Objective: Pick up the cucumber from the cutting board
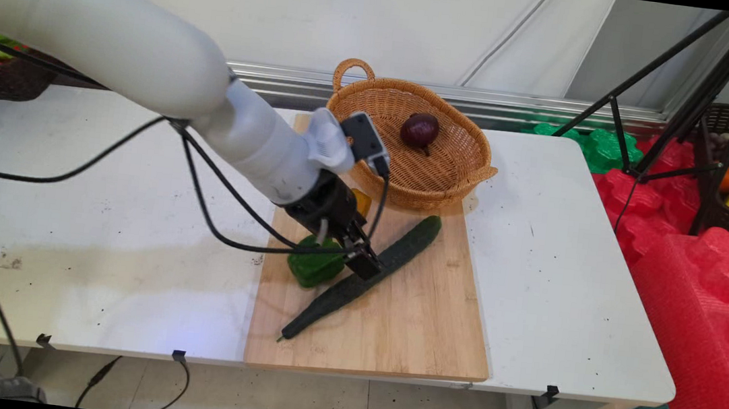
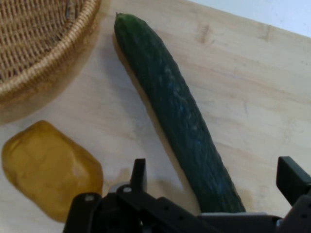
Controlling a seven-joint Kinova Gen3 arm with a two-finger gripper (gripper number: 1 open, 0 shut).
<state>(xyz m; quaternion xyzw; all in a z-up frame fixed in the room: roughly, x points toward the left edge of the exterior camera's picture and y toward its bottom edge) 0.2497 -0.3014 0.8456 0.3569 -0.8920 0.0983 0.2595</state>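
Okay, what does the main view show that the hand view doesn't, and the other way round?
Only the main view shows the green pepper beside the pincer, the dark red onion inside the basket, and the white table.

Only the hand view shows the amber-yellow lump in full, and the pincer open with a finger on each side of the cucumber.

Both show the cucumber, the wooden board, and the basket's rim.
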